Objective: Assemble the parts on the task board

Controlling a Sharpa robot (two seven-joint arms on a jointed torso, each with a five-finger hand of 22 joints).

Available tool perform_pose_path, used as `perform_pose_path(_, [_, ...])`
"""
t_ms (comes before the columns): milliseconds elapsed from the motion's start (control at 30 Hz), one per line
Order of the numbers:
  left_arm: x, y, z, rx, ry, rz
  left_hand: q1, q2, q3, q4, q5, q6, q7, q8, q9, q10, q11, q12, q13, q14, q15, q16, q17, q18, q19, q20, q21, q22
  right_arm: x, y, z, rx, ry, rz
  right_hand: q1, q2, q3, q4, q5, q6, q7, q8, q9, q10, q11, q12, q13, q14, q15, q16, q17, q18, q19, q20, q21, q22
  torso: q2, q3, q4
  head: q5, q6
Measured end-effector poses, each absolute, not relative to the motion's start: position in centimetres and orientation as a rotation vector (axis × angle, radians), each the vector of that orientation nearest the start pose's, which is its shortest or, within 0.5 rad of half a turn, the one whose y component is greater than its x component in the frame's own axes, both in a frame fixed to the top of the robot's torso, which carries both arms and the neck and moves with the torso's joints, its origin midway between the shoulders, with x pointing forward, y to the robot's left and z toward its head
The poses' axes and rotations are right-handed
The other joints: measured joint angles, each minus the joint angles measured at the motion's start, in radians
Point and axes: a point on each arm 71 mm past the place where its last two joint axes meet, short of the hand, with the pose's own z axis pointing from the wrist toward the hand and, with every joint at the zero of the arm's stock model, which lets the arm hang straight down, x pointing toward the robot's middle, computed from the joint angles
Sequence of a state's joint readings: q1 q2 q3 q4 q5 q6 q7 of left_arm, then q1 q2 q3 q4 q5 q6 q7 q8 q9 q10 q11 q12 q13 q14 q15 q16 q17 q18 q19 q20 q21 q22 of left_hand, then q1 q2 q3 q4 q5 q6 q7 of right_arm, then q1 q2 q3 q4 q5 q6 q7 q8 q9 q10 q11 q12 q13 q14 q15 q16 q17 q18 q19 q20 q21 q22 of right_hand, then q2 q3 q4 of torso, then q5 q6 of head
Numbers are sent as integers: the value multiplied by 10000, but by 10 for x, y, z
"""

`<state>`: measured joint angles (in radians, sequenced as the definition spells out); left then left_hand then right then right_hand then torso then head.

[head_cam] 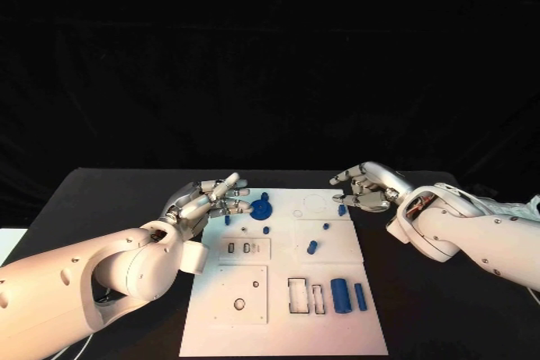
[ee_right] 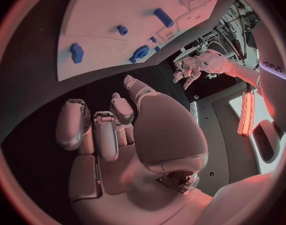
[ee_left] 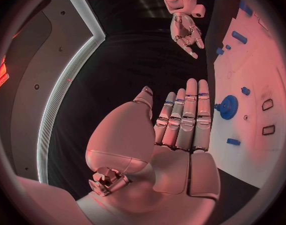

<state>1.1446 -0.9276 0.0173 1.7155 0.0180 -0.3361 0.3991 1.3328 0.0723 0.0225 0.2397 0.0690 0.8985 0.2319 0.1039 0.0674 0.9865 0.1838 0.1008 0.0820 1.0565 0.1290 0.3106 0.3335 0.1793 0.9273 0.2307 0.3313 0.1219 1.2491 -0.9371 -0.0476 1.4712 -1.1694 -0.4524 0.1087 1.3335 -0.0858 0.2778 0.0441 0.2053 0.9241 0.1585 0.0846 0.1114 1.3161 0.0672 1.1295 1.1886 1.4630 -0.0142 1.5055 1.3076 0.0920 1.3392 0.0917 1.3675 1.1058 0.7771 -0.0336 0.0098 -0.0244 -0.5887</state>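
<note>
My left hand (head_cam: 214,197) hovers empty, fingers straight, just beside the blue gear (head_cam: 261,210), which lies near the board's far edge. My right hand (head_cam: 367,188), curled and empty, is farther off.

Black table (head_cam: 101,192), matte top, w/ pale strip at its near left corner in head view. Black cloth backdrop (head_cam: 270,71) behind table, hanging in soft folds, fills upper half. Left wrist view: grey wall panel (ee_left: 39,80) w/ small round fixings, edged by pale light strip (ee_left: 67,85); orange-red glow (ee_left: 1,72) at side. Right wrist view: orange-lit vertical strip (ee_right: 246,112) on grey wall.
</note>
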Motion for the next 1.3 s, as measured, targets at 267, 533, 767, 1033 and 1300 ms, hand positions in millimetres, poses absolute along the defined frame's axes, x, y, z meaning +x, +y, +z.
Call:
perform_pose_path(267, [451,196,-169,-11579,14190,-16508,0,0,0,0,0,0,0,0,0,0,0,0,0,0,0,0,-1,0,0,0,0,1,504,-284,-175,1264,15261,7549,41,-41,-32,-31,0,0,0,-49,-1,0,0,-46,-42,0,0,0,-1,0,0,0,0,-11,-8,81,-28,11,-6])
perform_pose_path(533, [451,197,-170,-11611,14200,-16480,0,0,0,0,0,0,0,0,0,0,0,0,0,0,0,0,-2,0,0,0,0,1,510,-285,-189,1492,15467,7495,39,-43,-41,-40,0,-52,51,-115,-2,-39,39,-145,-109,36,35,0,-1,0,0,0,0,-64,-2,101,-17,29,-45])
perform_pose_path(767, [451,197,-171,-11622,14207,-16481,0,0,0,0,0,0,0,0,0,0,0,0,-1,0,0,0,-2,0,0,0,0,1,513,-285,-196,1564,15670,7486,-13,-96,-62,-61,0,-134,58,-156,-11,-74,74,-223,-174,36,35,0,-2,1,-35,35,-42,-124,1,101,-14,69,-87])
perform_pose_path(1033, [451,197,-171,-11627,14209,-16483,0,0,0,0,0,0,0,0,0,0,0,0,0,0,0,0,-1,0,0,0,0,1,516,-287,-203,1639,15891,7339,-13,-96,-62,-60,0,-134,58,-156,-11,-110,38,-223,-195,36,35,0,-3,0,-35,35,-42,-150,0,94,-34,89,-124])
perform_pose_path(1300, [451,197,-171,-11630,14214,-16489,0,0,0,0,0,0,0,0,0,0,0,0,-1,0,0,0,6,0,0,0,0,1,518,-288,-208,1652,16063,7297,-13,-95,-62,-60,0,-133,57,-156,-1,-110,38,-223,-166,36,35,0,-3,0,-35,35,-42,-148,-7,95,-24,37,-144])
